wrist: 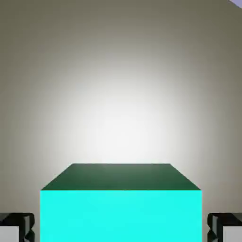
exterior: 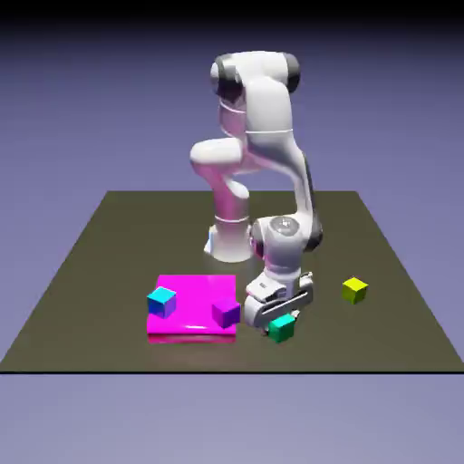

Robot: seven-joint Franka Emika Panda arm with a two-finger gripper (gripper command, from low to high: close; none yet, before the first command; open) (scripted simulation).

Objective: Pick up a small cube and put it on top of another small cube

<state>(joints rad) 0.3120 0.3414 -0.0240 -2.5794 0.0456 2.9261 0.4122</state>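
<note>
From the exterior view, my gripper (exterior: 283, 319) is down at the table (exterior: 100, 272), right over the green cube (exterior: 282, 328), just beside the pink mat (exterior: 192, 292). A blue cube (exterior: 162, 301) and a purple cube (exterior: 226, 314) sit on that mat; a yellow cube (exterior: 354, 290) sits apart. Nothing is stacked yet.

In the hand view, the green cube (wrist: 120, 208) fills the space between my fingertips (wrist: 17, 227), flat and straight. A cube has no long side. I'm not pinching it yet; closing, lifting and placing are left.

rendered simulation, dark table (exterior: 109, 272), plain blue-violet backdrop (exterior: 72, 109), flat-coloured cubes
</note>
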